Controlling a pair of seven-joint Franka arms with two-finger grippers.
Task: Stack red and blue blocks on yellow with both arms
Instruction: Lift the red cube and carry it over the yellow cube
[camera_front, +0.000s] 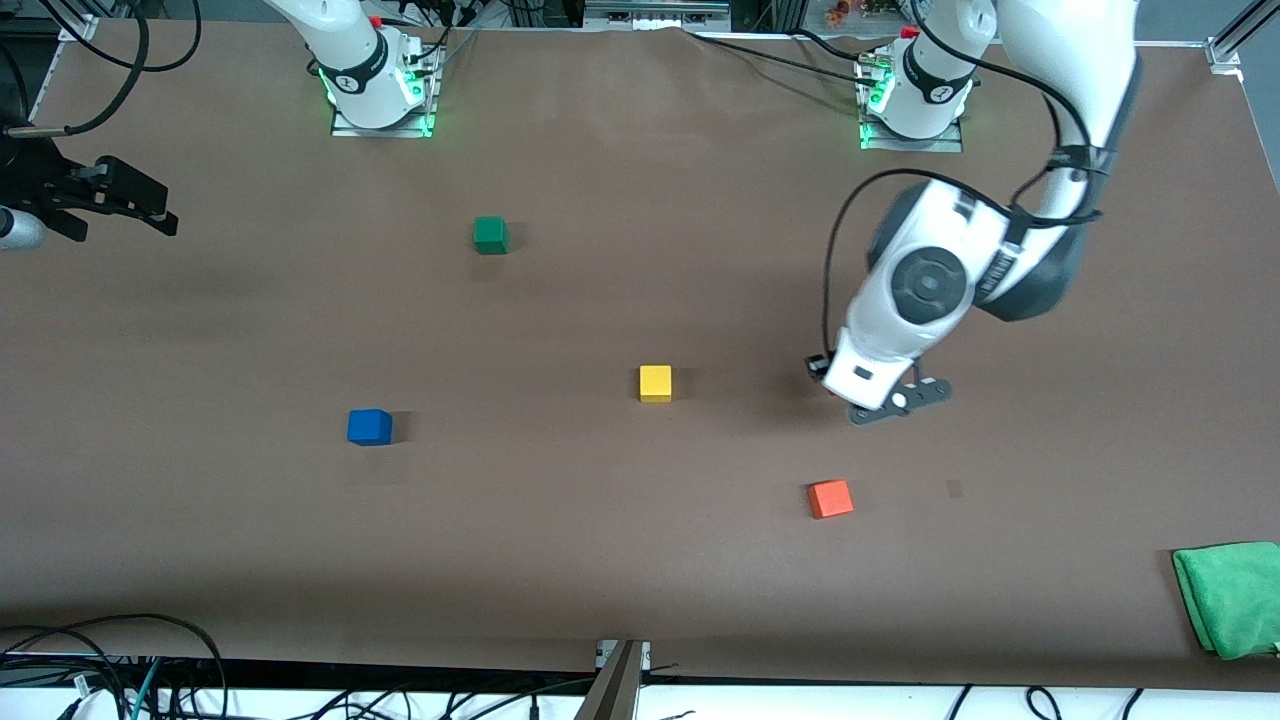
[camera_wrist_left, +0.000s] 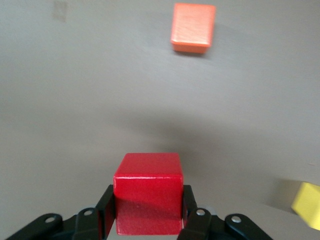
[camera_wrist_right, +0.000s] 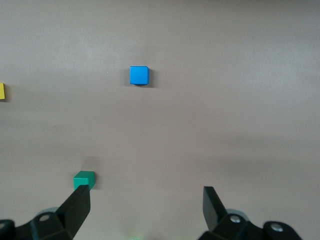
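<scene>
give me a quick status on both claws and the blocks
Left claw shut on red block, up over the table. Right claw open, waiting. Blue block and yellow block sit apart, nothing stacked. Nothing blocking yellow.

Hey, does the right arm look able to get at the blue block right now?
Probably yes. The right gripper is open and holds nothing, waiting at its end of the table, and the blue block sits alone on bare table, nothing on or against it.

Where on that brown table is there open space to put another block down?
Bare table runs along the camera-side edge, below the blue block, yellow block and orange block. Another patch lies between the green block and yellow. It is tighter beside yellow, where the left gripper holds the red block.
</scene>
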